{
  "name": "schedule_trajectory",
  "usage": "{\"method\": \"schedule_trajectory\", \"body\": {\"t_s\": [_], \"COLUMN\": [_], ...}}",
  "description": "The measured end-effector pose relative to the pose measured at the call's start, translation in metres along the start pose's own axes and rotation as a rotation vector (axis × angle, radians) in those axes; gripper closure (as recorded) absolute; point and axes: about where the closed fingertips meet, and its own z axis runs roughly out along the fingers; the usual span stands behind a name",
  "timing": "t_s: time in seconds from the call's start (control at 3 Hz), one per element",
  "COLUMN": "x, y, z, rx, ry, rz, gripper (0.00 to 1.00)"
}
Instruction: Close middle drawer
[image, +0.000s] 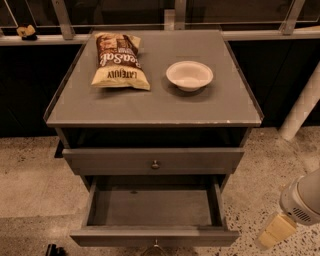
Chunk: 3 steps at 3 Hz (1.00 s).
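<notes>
The grey cabinet (150, 107) fills the centre of the camera view. Its top drawer front (125, 161) with a small round knob (155, 164) sticks out slightly. Below it the middle drawer (150, 207) is pulled far out and its grey box is empty. Its front panel (110, 236) lies at the bottom edge of the view, with the knob (155, 246) partly cut off. My gripper (274, 231), tan-tipped on a white arm (302, 200), is at the lower right, right of the open drawer and apart from it.
A chip bag (119, 61) and a white bowl (189, 75) rest on the cabinet top. A white pole (302, 102) stands at the right. Speckled floor (30, 180) surrounds the cabinet. A railing runs along the back.
</notes>
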Motion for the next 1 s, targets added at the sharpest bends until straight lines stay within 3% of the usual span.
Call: {"method": "schedule_trajectory", "body": {"t_s": [0.33, 0.67, 1.0], "x": [0.031, 0.062, 0.093], "y": [-0.005, 0.005, 0.012], "z": [0.021, 0.054, 0.092], "rx": [0.004, 0.016, -0.047], "ry": [0.018, 0.010, -0.037], "rz": [0.031, 0.024, 0.016], "gripper": [0.00, 0.00, 0.00]}}
